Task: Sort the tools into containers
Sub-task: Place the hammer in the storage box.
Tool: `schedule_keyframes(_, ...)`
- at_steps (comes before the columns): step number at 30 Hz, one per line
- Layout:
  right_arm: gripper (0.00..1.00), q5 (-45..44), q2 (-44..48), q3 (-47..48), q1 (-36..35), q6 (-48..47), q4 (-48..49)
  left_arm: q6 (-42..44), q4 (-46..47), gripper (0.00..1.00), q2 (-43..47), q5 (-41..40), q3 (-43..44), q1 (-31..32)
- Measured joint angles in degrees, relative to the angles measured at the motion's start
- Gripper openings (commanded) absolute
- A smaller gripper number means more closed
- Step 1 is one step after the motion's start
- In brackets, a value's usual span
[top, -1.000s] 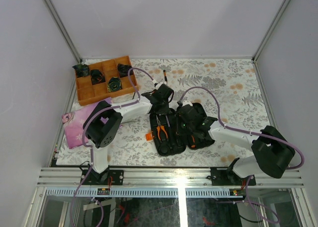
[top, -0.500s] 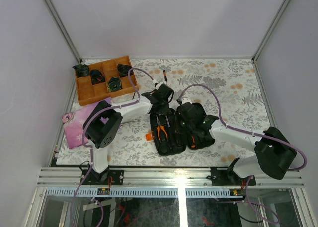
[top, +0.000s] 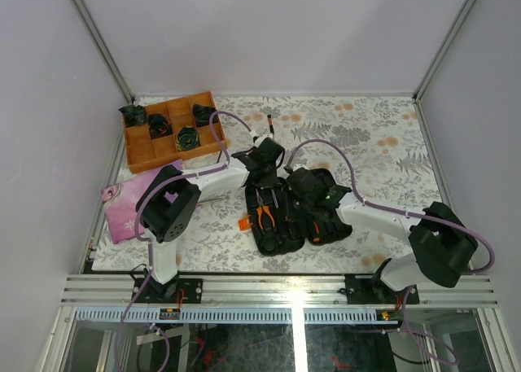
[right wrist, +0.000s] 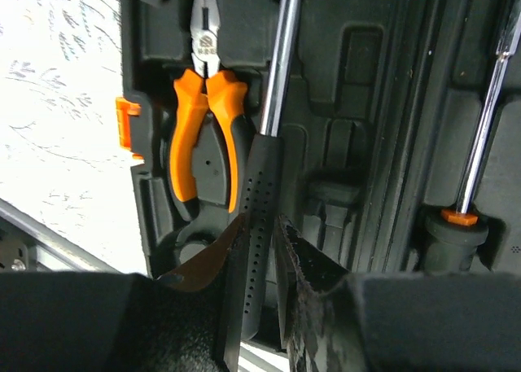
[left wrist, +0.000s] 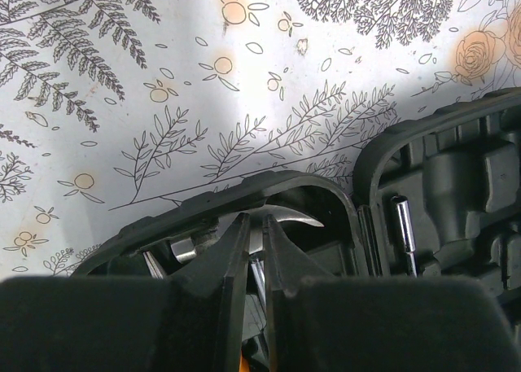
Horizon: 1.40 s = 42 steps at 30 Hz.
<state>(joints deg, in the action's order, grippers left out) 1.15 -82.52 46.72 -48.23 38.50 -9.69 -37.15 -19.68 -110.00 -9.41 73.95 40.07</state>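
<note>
Pliers (right wrist: 207, 120) in the case (right wrist: 358, 103) flank the right tool's (right wrist: 260, 235) gripped shaft (right wrist: 278, 63)

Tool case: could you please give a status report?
Right end effector shut on black-handled tool, beside pliers. Left end effector at rim of case, grip unclear.

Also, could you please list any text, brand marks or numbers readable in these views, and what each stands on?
No text can be quoted as legible.
pliers: small dark stamp on the steel head, too blurred to read.
screwdriver in the right pincer: dotted grip pattern only, no lettering.
tool case: no lettering visible.
</note>
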Motion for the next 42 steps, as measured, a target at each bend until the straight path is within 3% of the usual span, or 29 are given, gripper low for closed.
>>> schedule_keyframes(19,0.19,0.1,-5.2,0.3,-0.6,1.0,-0.3,-0.2,5.6,0.07,1.6,-0.1,-4.2,0.0)
schedule_keyframes(25,0.14,-0.5,-7.3,1.0,-0.5,1.6,-1.0,-0.5,7.0,0.00,1.9,-0.1,-5.4,0.0)
schedule_keyframes(31,0.11,-0.6,-8.1,1.9,-0.5,2.3,-1.9,-0.6,8.1,0.00,2.0,-0.1,-6.0,0.0)
schedule_keyframes(39,0.22,-0.5,-6.6,0.3,-0.5,1.8,0.1,-0.5,9.6,0.01,3.3,-0.1,-7.8,0.0)
schedule_keyframes(42,0.28,-0.5,-3.7,-1.5,-0.6,0.2,1.6,0.0,8.0,0.08,4.8,-0.1,-8.7,0.0)
